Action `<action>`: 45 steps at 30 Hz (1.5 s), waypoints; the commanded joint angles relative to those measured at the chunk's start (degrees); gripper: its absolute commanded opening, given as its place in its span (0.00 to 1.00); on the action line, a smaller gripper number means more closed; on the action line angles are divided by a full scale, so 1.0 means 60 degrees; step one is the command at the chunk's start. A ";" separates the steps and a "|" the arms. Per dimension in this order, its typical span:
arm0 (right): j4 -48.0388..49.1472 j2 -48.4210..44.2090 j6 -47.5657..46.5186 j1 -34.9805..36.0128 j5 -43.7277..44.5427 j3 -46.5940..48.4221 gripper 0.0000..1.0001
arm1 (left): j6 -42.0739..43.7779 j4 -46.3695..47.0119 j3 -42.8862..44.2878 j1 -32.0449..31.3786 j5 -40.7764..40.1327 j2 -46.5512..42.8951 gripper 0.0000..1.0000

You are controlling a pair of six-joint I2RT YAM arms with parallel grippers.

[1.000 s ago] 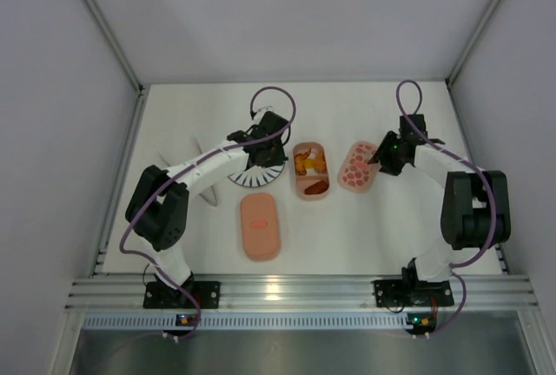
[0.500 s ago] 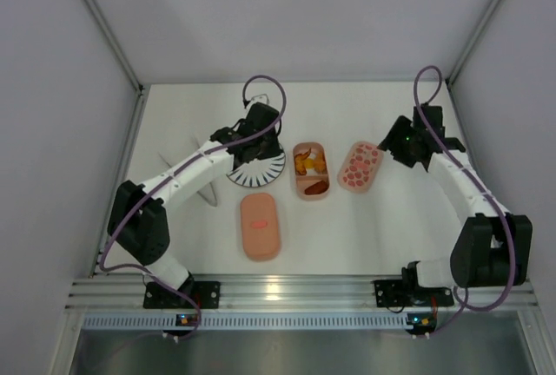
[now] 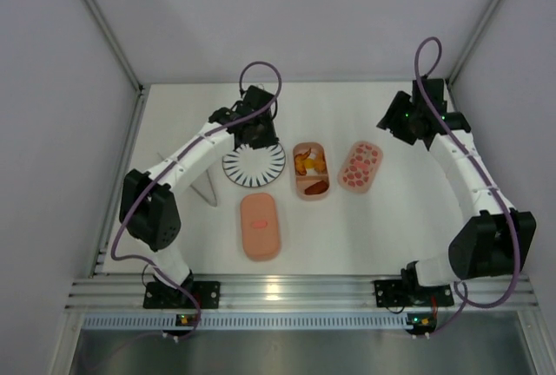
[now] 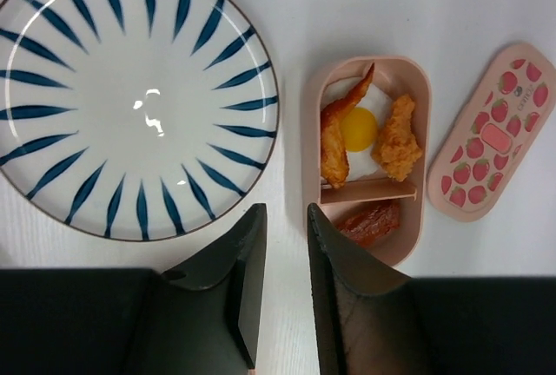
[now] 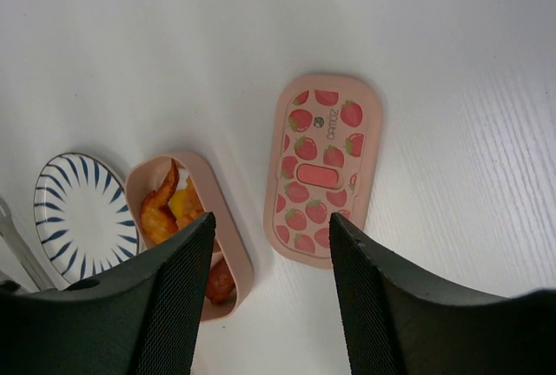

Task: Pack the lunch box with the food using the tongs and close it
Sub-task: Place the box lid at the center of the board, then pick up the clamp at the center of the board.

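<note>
The lunch box tray point(image 3: 310, 186) sits mid-table, its rim point(image 4: 422, 132) salmon pink. In it lies the food point(image 4: 360, 128): orange pieces, a yellow one and a dark brown one below the divider. The red-spotted lid point(image 3: 360, 165) lies flat to its right, and a plain lid with a small red mark point(image 3: 261, 226) lies nearer the bases. The tongs point(image 3: 208, 188) rest on the table at the left, touched by nothing. My left gripper point(image 4: 285, 214) hangs above the edge of the plate, jaws narrowly open and empty. High over the spotted lid point(image 5: 326, 171), my right gripper point(image 5: 271, 219) is open and empty.
A round white plate with dark radial stripes point(image 3: 254, 164) lies bare left of the tray. Grey walls close in the table at the back and both sides. The arm bases stand on the rail at the near edge.
My left gripper has drawn back from over the plate toward the far side and its jaws have parted. The right gripper has lifted away from the spotted lid toward the back right.
</note>
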 commanded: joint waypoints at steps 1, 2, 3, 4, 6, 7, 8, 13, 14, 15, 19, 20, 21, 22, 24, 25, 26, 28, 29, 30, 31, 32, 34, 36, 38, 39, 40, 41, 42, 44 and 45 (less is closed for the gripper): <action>-0.1242 0.0474 0.0166 0.0047 0.0503 0.1272 0.54 | -0.0396 -0.1312 0.0487 0.0473 -0.0399 -0.0345 0.31; -0.1316 0.0563 0.0123 0.0047 0.0503 0.1421 0.54 | -0.0601 -0.1502 0.0400 0.0721 -0.0792 -0.0389 0.31; -0.1461 0.0694 0.0093 0.0047 0.0489 0.1567 0.54 | -0.0893 -0.1562 0.0094 0.0869 -0.0883 -0.0433 0.31; -0.1535 0.0942 0.0049 0.0047 0.0460 0.1844 0.54 | -0.1114 -0.1707 -0.0025 0.1015 -0.1029 -0.0549 0.31; -0.1565 0.1149 -0.0126 0.0047 0.0416 0.2022 0.54 | -0.1642 -0.1898 -0.0303 0.1454 -0.1352 -0.0638 0.37; -0.1493 0.1295 -0.0170 0.0047 0.0358 0.2095 0.54 | -0.1788 -0.2044 -0.0580 0.1630 -0.1410 -0.0783 0.40; -0.1463 0.1383 -0.0258 0.0003 0.0328 0.2139 0.54 | -0.1891 -0.2060 -0.0728 0.1965 -0.1498 -0.0901 0.42; -0.1390 0.1910 -0.0551 0.0018 0.0079 0.2476 0.55 | -0.2141 -0.2119 -0.1358 0.2802 -0.1470 -0.1355 0.51; -0.1317 0.1969 -0.0566 0.0003 0.0079 0.2477 0.55 | -0.2185 -0.2264 -0.1402 0.3021 -0.1484 -0.1385 0.52; -0.1287 0.2013 -0.0581 0.0018 0.0079 0.2477 0.55 | -0.2200 -0.2295 -0.1446 0.3096 -0.1513 -0.1414 0.55; -0.1243 0.2321 -0.0712 0.0018 -0.0211 0.2608 0.55 | -0.2507 -0.2310 -0.2002 0.3491 -0.1310 -0.1809 0.64; -0.1185 0.2379 -0.0727 0.0018 -0.0229 0.2638 0.55 | -0.2681 -0.2281 -0.2192 0.3565 -0.1251 -0.1883 0.65; -0.1242 0.2424 -0.0756 0.0018 -0.0258 0.2739 0.55 | -0.2741 -0.2237 -0.2527 0.3638 -0.1206 -0.1927 0.67; -0.1243 0.2525 -0.0757 0.0003 -0.0258 0.2784 0.55 | -0.2800 -0.2222 -0.2690 0.3784 -0.1119 -0.2014 0.68; -0.1243 0.2599 -0.0771 0.0003 -0.0287 0.2843 0.55 | -0.2888 -0.2207 -0.2969 0.3858 -0.1176 -0.2117 0.69; -0.1243 0.2629 -0.0757 0.0003 -0.0331 0.2857 0.55 | -0.2903 -0.2221 -0.2999 0.3858 -0.1177 -0.2147 0.70; -0.1243 0.2658 -0.0771 0.0003 -0.0346 0.2872 0.55 | -0.2903 -0.2222 -0.3029 0.3858 -0.1264 -0.2176 0.70; -0.1243 0.2746 -0.0742 0.0003 -0.0419 0.2872 0.55 | -0.2874 -0.2280 -0.3029 0.3858 -0.1381 -0.2220 0.72; -0.1229 0.2761 -0.0742 0.0003 -0.0448 0.2872 0.55 | -0.2830 -0.2309 -0.3029 0.3873 -0.1469 -0.2220 0.73; -0.1243 0.2804 -0.0742 0.0003 -0.0449 0.2872 0.55 | -0.2830 -0.2353 -0.3014 0.3873 -0.1528 -0.2220 0.74; -0.1287 0.2877 -0.0757 0.0003 -0.0463 0.2930 0.55 | -0.2830 -0.2411 -0.3029 0.3873 -0.1572 -0.2220 0.74; -0.1302 0.2922 -0.0757 0.0018 -0.0492 0.2960 0.55 | -0.2844 -0.2441 -0.3058 0.3887 -0.1659 -0.2235 0.75; -0.1287 0.2980 -0.0742 0.0003 -0.0580 0.2989 0.55 | -0.2874 -0.2442 -0.3146 0.4018 -0.1690 -0.2235 0.76; -0.1287 0.3039 -0.0742 0.0018 -0.0653 0.3048 0.55 | -0.2932 -0.2340 -0.3453 0.4209 -0.1559 -0.2264 0.77; -0.1287 0.3083 -0.0728 0.0018 -0.0742 0.3048 0.56 | -0.2962 -0.2121 -0.3774 0.4502 -0.1455 -0.2308 0.77; -0.1302 0.3069 -0.0727 0.0003 -0.0771 0.3048 0.56 | -0.2933 -0.2076 -0.3819 0.4561 -0.1484 -0.2308 0.77; -0.1302 0.3054 -0.0742 0.0003 -0.0785 0.3048 0.55 | -0.2889 -0.2032 -0.3834 0.4605 -0.1528 -0.2250 0.77; -0.1287 0.3068 -0.0742 0.0018 -0.0771 0.3034 0.55 | -0.2714 -0.1959 -0.3835 0.4591 -0.1586 -0.2221 0.79; -0.1287 0.3069 -0.0757 0.0018 -0.0771 0.3033 0.56 | -0.2655 -0.1900 -0.3820 0.4605 -0.1616 -0.2133 0.81; -0.1287 0.3054 -0.0757 0.0018 -0.0800 0.3019 0.56 | -0.2247 -0.1652 -0.3820 0.4605 -0.1441 -0.1928 0.83; -0.1273 0.3054 -0.0757 0.0018 -0.0815 0.3019 0.55 | -0.2099 -0.1331 -0.3805 0.4605 -0.1310 -0.1855 0.83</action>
